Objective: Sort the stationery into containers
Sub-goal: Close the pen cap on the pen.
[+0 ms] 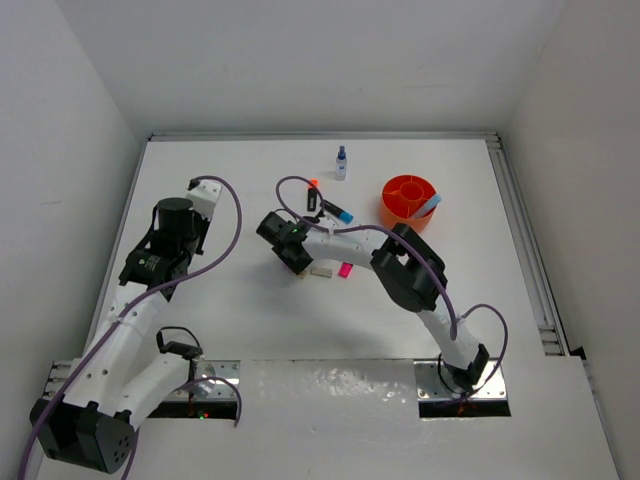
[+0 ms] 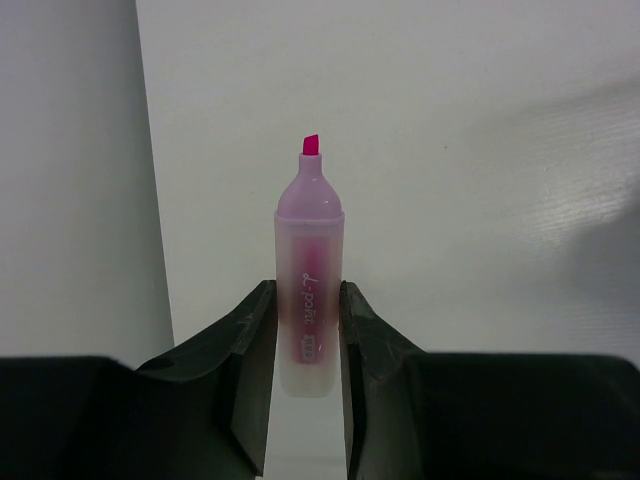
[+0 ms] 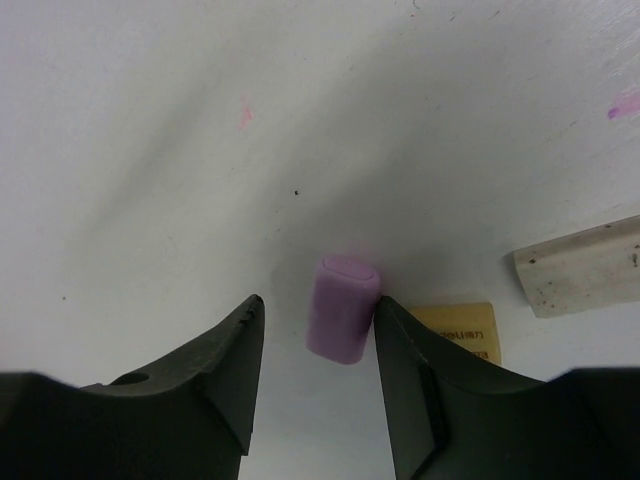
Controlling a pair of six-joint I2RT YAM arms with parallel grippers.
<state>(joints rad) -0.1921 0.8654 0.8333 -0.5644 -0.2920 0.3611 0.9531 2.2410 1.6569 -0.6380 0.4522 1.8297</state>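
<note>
Lilac translucent plastic marker [image 2: 310, 250], uncapped with its pink tip bare, sticks out beyond the fingertips of our left hand [image 2: 305, 300], which is clenched on its barrel over the left side of the white bench [image 1: 240, 160]. A small lilac cap [image 3: 343, 320] lies on the bench between the fingers of our right hand [image 3: 318, 300], which is released, jaws apart on either side. A beige flat eraser [image 3: 455, 325] and a pale block eraser [image 3: 580, 265] lie near. The round orange plastic tub [image 1: 392, 212] sits at the far right, with a blue-capped marker [image 1: 430, 203] inside it.

Uncapped pink-tipped lilac marker [image 2: 309, 290], lilac cap [image 3: 343, 308] apart
</note>
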